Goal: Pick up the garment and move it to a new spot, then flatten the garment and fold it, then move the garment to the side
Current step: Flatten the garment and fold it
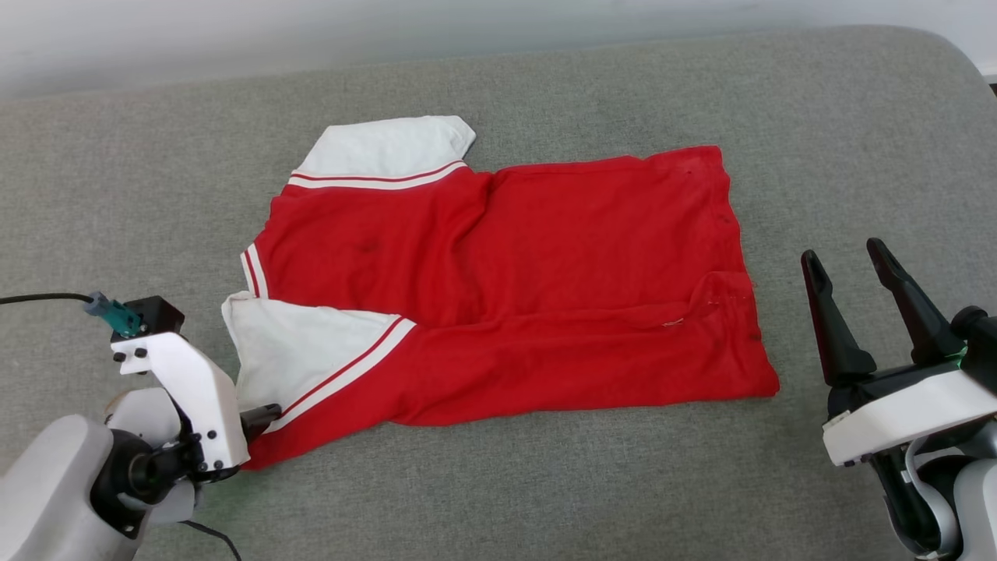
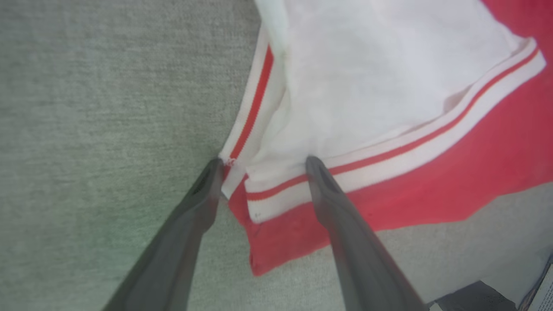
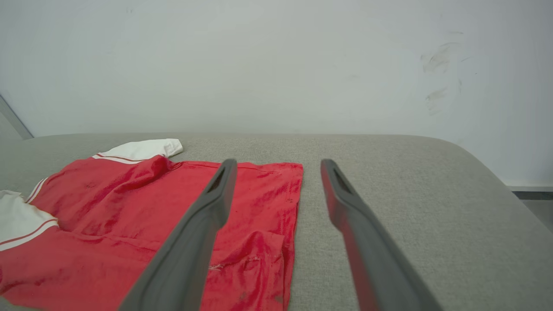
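The garment (image 1: 498, 296) lies spread on the grey cushion, red body with one lengthwise fold. One white sleeve (image 1: 389, 148) points to the far side, and the other sleeve (image 1: 304, 343) is folded over the near left corner. No number print shows. My left gripper (image 2: 263, 166) is open at that near left corner, and its fingers (image 2: 332, 203) straddle the striped sleeve trim (image 2: 389, 151). In the head view the left gripper (image 1: 263, 417) reaches in from the lower left. My right gripper (image 1: 849, 261) stands open and empty, to the right of the garment's hem (image 3: 293, 216).
The grey upholstered surface (image 1: 701, 483) stretches around the garment, its rounded corner at the far right (image 3: 466, 155). A pale wall (image 3: 276, 65) rises behind it. A black cable (image 1: 39, 298) runs to the left wrist.
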Available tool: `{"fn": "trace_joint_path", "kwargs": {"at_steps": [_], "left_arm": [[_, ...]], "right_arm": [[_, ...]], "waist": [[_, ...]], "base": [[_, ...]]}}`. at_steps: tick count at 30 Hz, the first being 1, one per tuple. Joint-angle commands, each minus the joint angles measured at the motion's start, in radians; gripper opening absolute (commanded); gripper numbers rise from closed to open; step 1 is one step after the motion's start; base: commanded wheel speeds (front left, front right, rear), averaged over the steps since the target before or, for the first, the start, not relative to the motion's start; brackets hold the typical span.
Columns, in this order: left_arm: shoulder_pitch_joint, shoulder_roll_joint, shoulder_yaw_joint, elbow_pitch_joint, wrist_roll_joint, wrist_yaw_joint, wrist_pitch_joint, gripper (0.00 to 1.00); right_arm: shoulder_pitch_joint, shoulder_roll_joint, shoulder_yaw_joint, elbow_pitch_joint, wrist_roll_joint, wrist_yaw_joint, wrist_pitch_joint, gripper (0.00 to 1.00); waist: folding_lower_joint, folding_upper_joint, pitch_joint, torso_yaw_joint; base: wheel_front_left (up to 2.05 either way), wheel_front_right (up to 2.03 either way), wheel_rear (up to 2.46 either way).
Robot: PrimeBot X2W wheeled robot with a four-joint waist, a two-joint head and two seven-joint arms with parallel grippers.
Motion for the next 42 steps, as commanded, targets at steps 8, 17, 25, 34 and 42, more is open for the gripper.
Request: {"fn": "trace_joint_path", "kwargs": {"at_steps": [8,17,25,34,42], "left_arm": [[0.025,-0.075,-0.019,0.064,0.020,-0.065,-0.125,0.00],[-0.032,-0.065,0.006,-0.026,0.062,-0.078,-0.215,0.00],[-0.075,-0.081,0.000,-0.113,0.094,-0.069,-0.242,0.00],[-0.085,-0.123,0.005,-0.089,0.104,-0.055,-0.302,0.00],[-0.044,-0.152,0.007,-0.048,0.089,-0.061,-0.346,0.00]], "right_arm": [[0.015,-0.031,-0.030,0.038,0.075,0.000,0.116,1.00],[-0.021,-0.117,-0.051,0.178,0.181,0.000,0.497,1.00],[-0.126,-0.114,0.024,0.286,0.238,0.000,0.695,1.00],[-0.214,-0.079,0.159,0.500,0.307,0.000,0.730,0.00],[-0.251,-0.138,0.192,0.477,0.317,0.000,0.664,0.00]], "waist": [[0.0001,-0.0001,-0.059,0.034],[0.0001,-0.0001,-0.071,0.077],[0.0001,-0.0001,-0.004,0.112],[0.0001,-0.0001,0.022,0.133],[0.0001,-0.0001,-0.055,0.132]], "base": [[0.00,0.00,0.00],[0.00,0.00,0.00],[0.00,0.00,0.00],[0.00,0.00,0.00],[0.00,0.00,0.00]]}}
